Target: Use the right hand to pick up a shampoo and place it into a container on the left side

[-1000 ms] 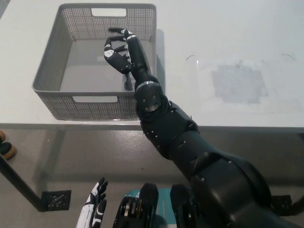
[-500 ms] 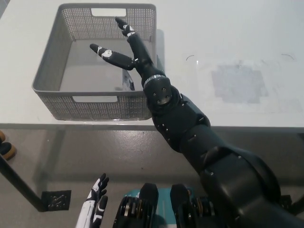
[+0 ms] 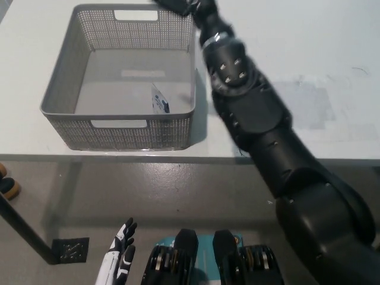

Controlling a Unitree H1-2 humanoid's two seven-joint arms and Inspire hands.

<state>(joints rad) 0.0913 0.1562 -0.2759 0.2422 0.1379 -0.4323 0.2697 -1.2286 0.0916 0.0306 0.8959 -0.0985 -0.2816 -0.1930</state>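
One shampoo lies inside the grey mesh basket at upper left, so the black right hand, cropped at the top edge with its grasp unreadable, should withdraw clear of the rim; the white left hand rests at lower left.

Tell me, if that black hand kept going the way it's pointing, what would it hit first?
Probably nothing visible. The right hand points up and left, past the far rim of the grey basket, and is cut off by the picture's top edge. It seems raised above the rim, though height is hard to judge.
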